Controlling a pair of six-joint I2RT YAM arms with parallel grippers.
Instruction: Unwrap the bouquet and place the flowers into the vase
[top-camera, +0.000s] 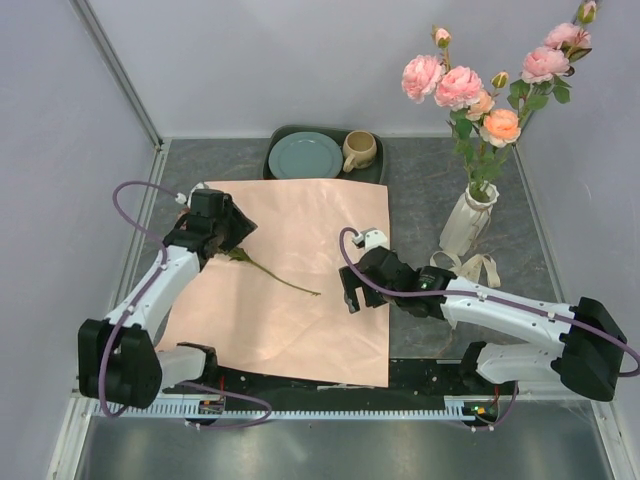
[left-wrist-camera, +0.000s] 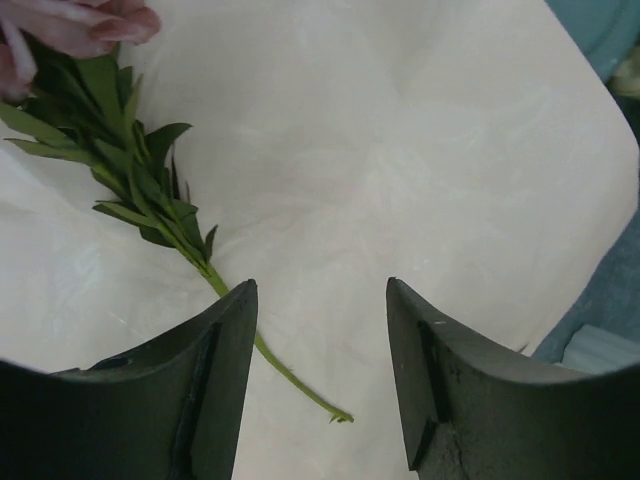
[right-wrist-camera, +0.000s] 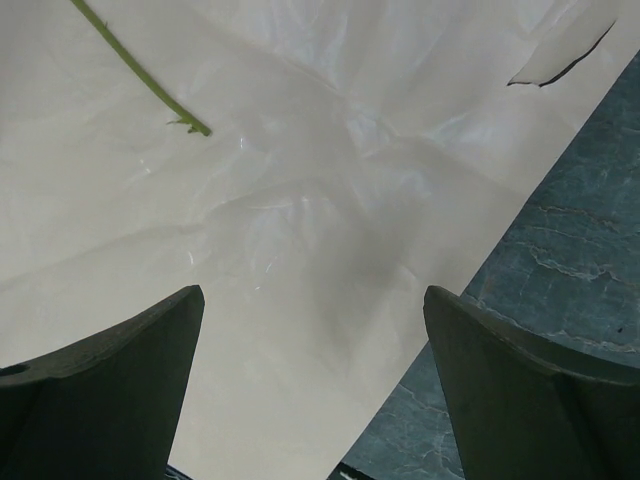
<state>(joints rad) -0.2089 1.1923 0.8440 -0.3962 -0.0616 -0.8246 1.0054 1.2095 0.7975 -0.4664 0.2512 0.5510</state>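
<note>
My left end effector (left-wrist-camera: 320, 290) is released, jaws apart over one rose stem (left-wrist-camera: 160, 200) lying on the flat pink paper (top-camera: 300, 330). My right end effector (right-wrist-camera: 312, 295) is wide open above the paper edge, holding nothing. The other flowers (top-camera: 460, 88) stand in the vase (top-camera: 468, 222) on the desk (top-camera: 420, 175).

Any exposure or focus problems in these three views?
Top view: even light, sharp, paper reads salmon. Left wrist: paper washed to near white, bloom soft at the corner. Right wrist: same washout, dark fingers slightly blurred.
</note>
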